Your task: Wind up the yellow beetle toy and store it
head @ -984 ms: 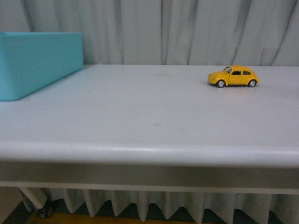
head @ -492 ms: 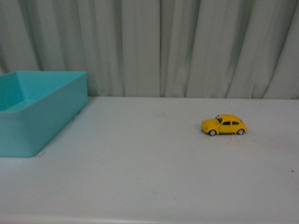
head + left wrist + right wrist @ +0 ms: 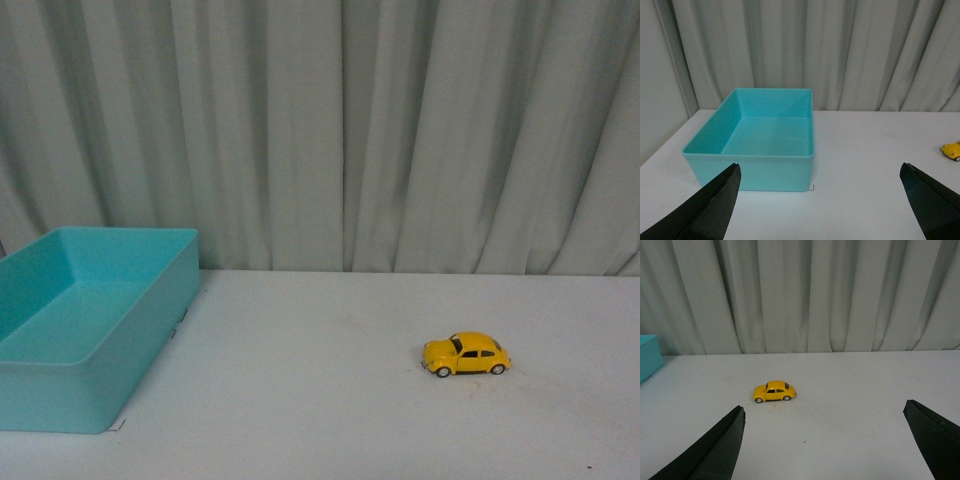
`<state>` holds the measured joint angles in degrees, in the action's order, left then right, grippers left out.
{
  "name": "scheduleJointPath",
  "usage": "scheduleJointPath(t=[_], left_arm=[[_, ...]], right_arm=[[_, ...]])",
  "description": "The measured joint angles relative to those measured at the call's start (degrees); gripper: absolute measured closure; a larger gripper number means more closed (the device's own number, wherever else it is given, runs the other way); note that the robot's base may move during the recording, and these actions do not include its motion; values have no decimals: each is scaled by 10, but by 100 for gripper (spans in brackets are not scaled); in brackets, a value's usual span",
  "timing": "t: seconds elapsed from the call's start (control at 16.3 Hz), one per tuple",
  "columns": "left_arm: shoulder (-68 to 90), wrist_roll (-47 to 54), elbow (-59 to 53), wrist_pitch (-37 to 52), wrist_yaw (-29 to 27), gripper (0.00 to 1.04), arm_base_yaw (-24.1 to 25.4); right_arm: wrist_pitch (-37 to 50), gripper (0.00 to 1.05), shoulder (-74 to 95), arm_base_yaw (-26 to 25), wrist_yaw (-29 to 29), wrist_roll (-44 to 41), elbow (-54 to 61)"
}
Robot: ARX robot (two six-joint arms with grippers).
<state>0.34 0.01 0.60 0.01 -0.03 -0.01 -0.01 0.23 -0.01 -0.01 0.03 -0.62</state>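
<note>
The yellow beetle toy point(image 3: 466, 355) stands on its wheels on the white table point(image 3: 320, 400), right of centre, nose to the left. It also shows in the right wrist view point(image 3: 774, 391) and at the edge of the left wrist view point(image 3: 952, 150). My right gripper point(image 3: 822, 412) is open and empty, well short of the toy. My left gripper point(image 3: 820, 172) is open and empty, in front of the teal bin point(image 3: 760, 137). Neither arm shows in the front view.
The open teal bin point(image 3: 85, 320) sits empty at the table's left. Its corner also shows in the right wrist view point(image 3: 649, 357). A grey pleated curtain point(image 3: 340, 130) hangs right behind the table.
The front view has risen: the table's front edge and underside have dropped out of sight, and the bin's inside now shows. The toy and bin have not moved on the table.
</note>
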Motion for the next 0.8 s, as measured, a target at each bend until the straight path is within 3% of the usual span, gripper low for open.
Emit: scheduleJointPath(t=[0.8], left_arm=[[0,0,0,-2,0,7,0]], right_arm=[[-2,7,0,0,0,0,0]])
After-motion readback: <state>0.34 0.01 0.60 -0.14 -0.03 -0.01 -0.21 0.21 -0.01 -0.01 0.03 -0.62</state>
